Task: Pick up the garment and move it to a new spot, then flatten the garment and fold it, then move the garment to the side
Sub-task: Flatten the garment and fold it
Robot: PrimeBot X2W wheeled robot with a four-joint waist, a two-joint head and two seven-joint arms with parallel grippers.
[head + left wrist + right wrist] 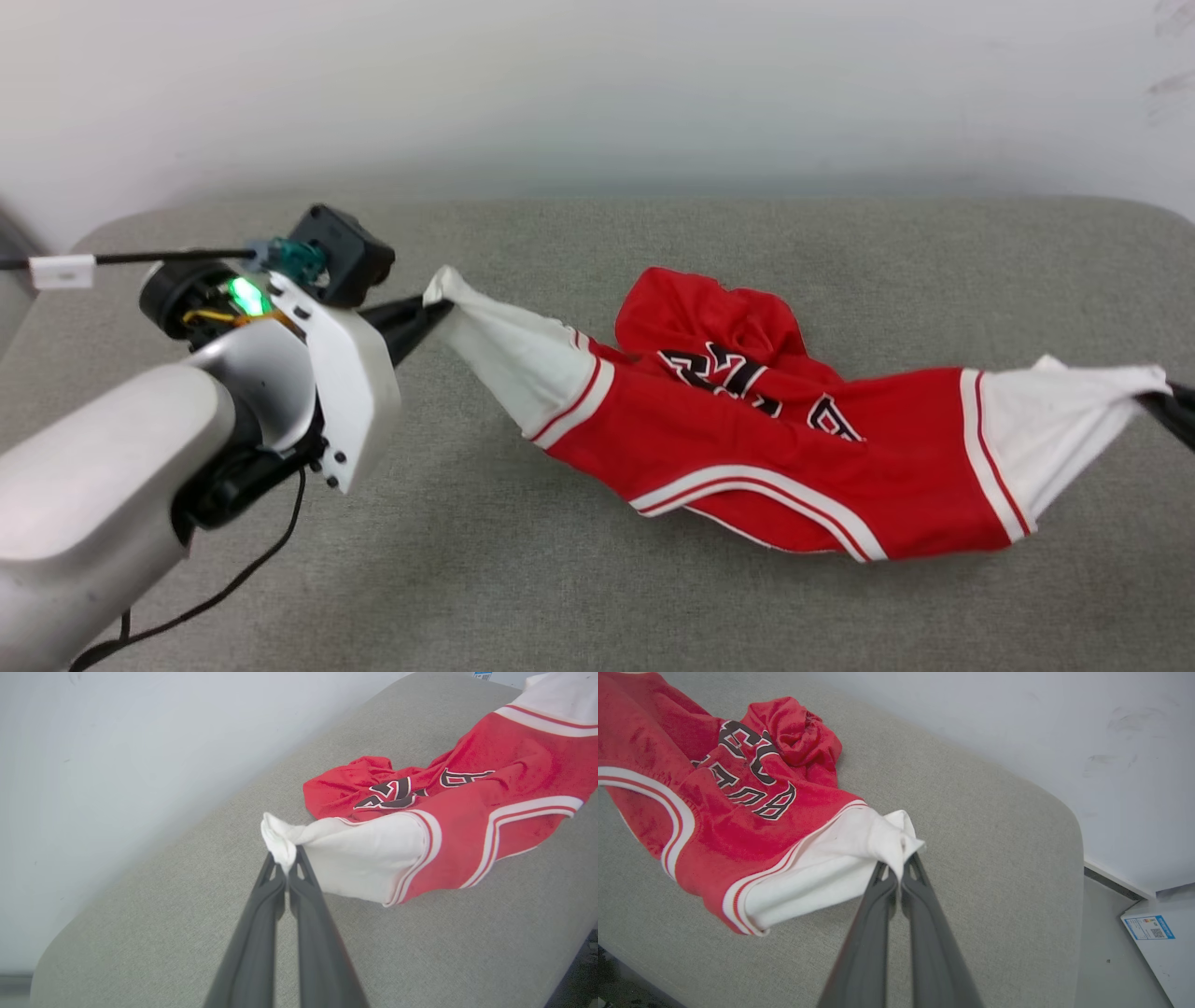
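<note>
Red garment (pixel 747 439) sagging onto grey cushion (pixel 597 597), left pincer (pixel 285 873) pinching one white sleeve, right pincer (pixel 899 877) pinching the other

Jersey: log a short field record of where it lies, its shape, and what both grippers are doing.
item: red jersey, white sleeves
support: grey cushion
shape: strung between the grippers, middle sagging, far part bunched
left gripper: shut on one sleeve tip
right gripper: shut on the other sleeve tip
folded: not yet
</note>
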